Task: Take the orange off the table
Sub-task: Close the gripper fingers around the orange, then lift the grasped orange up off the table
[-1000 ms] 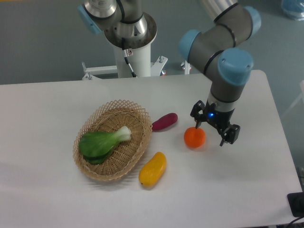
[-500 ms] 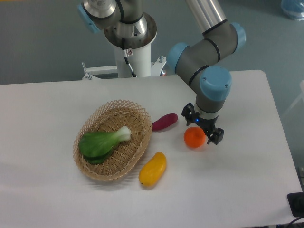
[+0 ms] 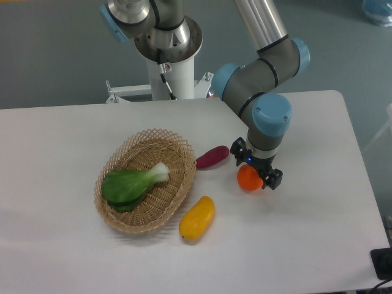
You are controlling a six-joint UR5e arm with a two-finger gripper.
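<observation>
The gripper [image 3: 255, 166] hangs spread right over the orange [image 3: 248, 178], fingers flanking its top, so reaching looks done while closing and lifting remain; the fruit sits on the table [image 3: 318, 233] beside a purple vegetable [image 3: 212, 157]

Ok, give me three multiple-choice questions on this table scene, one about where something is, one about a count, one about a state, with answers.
1. Where is the leafy green vegetable?
A. in the wicker basket
B. on the bare table
C. beside the orange

2. How many items lie on the table outside the basket?
A. one
B. three
C. five

3. Where is the gripper?
A. over the basket
B. far from everything
C. directly over the orange

Answers: 1 A, the greens rest inside the weave. 2 B, orange, purple vegetable, yellow fruit. 3 C, its fingers straddle the orange.
</observation>
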